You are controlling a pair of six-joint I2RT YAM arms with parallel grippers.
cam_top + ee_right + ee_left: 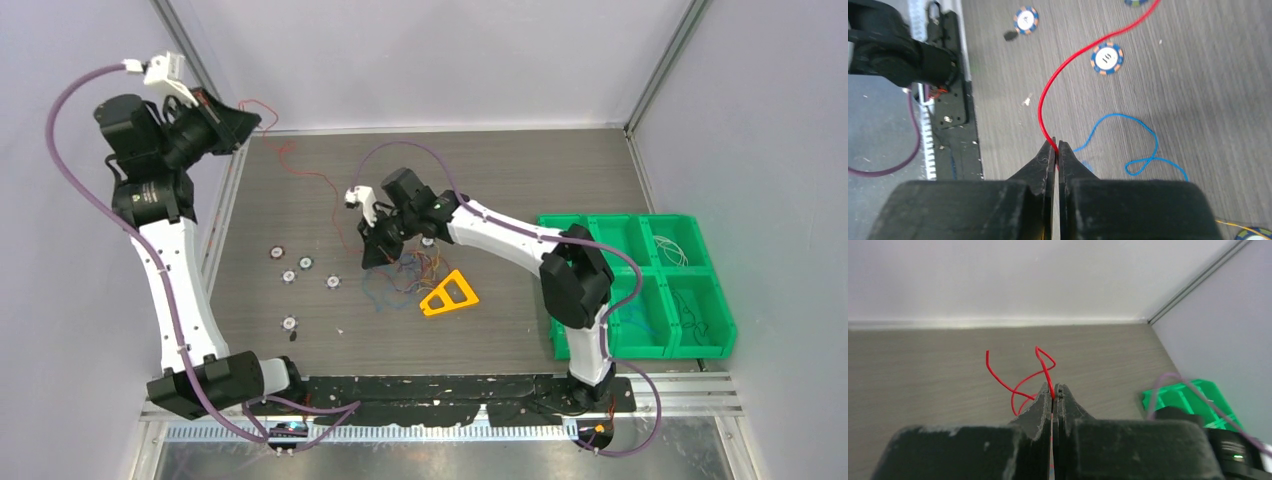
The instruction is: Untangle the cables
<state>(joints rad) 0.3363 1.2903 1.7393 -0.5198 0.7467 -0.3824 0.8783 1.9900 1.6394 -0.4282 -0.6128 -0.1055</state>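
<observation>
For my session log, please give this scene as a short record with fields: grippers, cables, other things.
Left gripper: shut on red cable, raised at far left
Right gripper: shut on red cable, low by the tangle
Link: it seems to be one red cable, gripper to gripper
Blue cable: loose on the table, looped
Tangle: bunched beside yellow triangle
Other: chips at left, green bin at right

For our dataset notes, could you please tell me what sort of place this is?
Probably a robotics lab test cell: plain white panels box in a wood-grain table, with a green sorting bin and thin cables laid out as practice props.
</observation>
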